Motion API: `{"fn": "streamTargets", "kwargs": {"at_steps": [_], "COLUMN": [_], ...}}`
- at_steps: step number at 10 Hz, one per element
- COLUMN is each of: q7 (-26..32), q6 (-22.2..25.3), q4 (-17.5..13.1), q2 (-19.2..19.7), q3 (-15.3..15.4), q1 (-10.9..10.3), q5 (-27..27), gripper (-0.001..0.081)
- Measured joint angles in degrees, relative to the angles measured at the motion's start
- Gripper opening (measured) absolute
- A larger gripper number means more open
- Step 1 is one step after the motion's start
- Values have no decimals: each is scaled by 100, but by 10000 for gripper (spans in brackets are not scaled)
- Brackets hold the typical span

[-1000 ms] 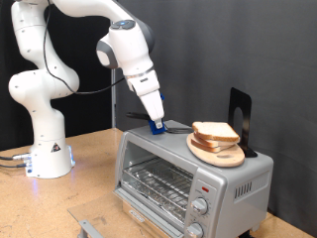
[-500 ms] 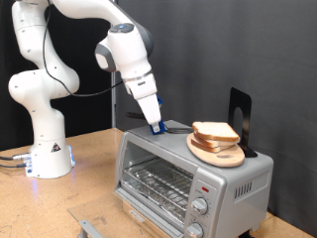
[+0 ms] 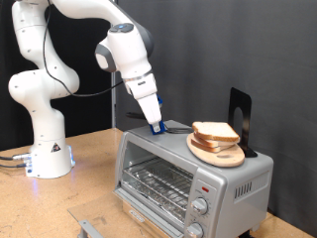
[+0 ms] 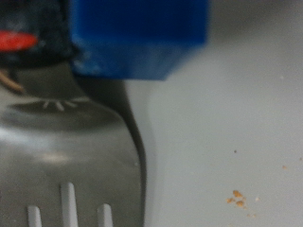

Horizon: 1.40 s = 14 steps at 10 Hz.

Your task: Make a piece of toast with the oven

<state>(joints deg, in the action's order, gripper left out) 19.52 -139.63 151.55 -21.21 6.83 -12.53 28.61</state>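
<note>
The silver oven (image 3: 188,178) stands at the exterior view's lower right with its glass door open and the wire rack showing inside. On its top, a round wooden board (image 3: 220,156) carries a stack of bread slices, with the piece of toast (image 3: 214,130) uppermost. My gripper (image 3: 156,126) reaches down onto the oven's top at its left end, blue fingertips (image 4: 142,33) against a metal spatula (image 3: 176,129). The wrist view shows the slotted spatula blade (image 4: 66,161) right under a blue fingertip. The toast is about a hand's width right of the gripper.
A black stand (image 3: 240,112) rises behind the board at the oven's back right. Two round knobs (image 3: 201,208) sit under a red light (image 3: 201,186) on the front. The robot's white base (image 3: 45,149) stands on the wooden table at the left. Crumbs (image 4: 237,198) lie on the oven top.
The arm shifted slightly a second ago. Over the last half second nothing has moved.
</note>
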Motion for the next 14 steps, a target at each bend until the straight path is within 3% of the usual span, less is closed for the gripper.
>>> {"fn": "streamTargets", "kwargs": {"at_steps": [9,11,12,13,14], "q7": [-26,-102,-111,-115,-115], "q6": [-23,-29,-40,-45,-45], "q4": [1,1,1,1,1], "q2": [27,38,39,40,40], "q3": [90,97,97,97,97], "q1": [-28,-27,-26,-24,-24], "q5": [80,80,80,80,80], "gripper": [808,546,546,437,437]}}
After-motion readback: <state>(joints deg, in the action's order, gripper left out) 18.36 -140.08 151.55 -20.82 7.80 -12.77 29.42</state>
